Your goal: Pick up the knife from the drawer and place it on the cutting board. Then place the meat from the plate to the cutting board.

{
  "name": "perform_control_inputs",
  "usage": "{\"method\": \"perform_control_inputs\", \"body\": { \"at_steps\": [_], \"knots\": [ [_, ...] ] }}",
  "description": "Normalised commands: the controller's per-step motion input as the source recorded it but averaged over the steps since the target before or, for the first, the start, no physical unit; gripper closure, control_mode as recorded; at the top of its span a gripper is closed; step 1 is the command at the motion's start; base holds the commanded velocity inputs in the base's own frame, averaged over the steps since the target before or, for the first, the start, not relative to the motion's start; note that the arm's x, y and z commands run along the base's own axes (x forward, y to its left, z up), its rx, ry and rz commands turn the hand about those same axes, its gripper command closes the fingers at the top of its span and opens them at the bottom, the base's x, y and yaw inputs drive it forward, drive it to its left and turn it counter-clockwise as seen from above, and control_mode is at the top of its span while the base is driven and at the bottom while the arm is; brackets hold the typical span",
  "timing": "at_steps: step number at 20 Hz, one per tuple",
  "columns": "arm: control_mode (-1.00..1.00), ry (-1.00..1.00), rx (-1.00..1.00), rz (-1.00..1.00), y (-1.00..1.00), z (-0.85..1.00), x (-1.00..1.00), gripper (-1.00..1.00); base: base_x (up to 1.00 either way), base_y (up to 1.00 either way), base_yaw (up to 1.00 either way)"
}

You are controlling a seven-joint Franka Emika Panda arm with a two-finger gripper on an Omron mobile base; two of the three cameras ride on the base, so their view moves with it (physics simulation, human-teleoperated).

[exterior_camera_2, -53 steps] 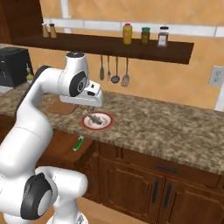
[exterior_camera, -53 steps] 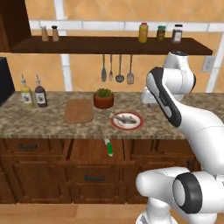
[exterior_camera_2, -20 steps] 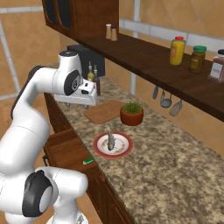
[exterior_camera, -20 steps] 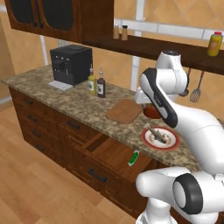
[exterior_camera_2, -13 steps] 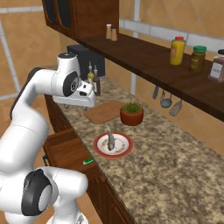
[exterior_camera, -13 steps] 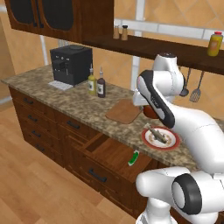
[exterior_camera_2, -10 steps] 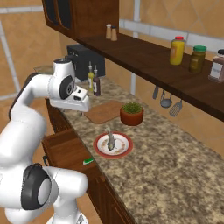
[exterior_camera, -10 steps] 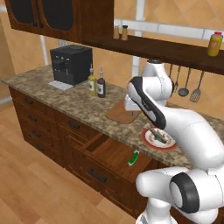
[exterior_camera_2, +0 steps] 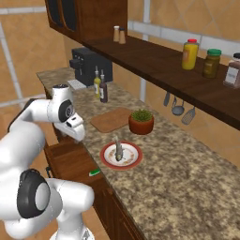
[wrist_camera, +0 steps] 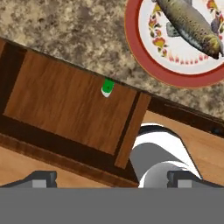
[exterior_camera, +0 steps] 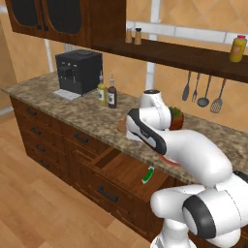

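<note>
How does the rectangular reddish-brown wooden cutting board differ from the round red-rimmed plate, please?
The rectangular reddish-brown wooden cutting board is plain brown and bare; the round red-rimmed plate is white inside its rim and carries a fish. The board lies nearer the two bottles. Both lie flat on the granite counter.

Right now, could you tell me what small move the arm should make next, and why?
Probably lower the gripper toward the knife. The drawer is open, only the knife's green handle shows at its far edge under the counter, and the cutting board holds nothing yet.
</note>
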Motion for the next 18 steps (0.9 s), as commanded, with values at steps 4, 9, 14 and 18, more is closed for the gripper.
{"method": "perform_control_inputs", "body": {
  "at_steps": [4,9,14,18],
  "knots": [
    [-1.00,0.08,0.00,-0.29,0.16,-0.60,-0.06,-1.00,0.00,0.00,0.00],
    [-1.00,0.02,0.02,-0.19,0.07,-0.43,-0.08,-1.00,0.00,0.00,0.00],
    [-1.00,0.05,0.00,-0.07,0.50,-0.64,0.00,-1.00,0.00,0.00,0.00],
    [-1.00,0.03,0.00,0.00,0.29,-0.61,0.00,-1.00,0.00,0.00,0.00]
  ]
}}
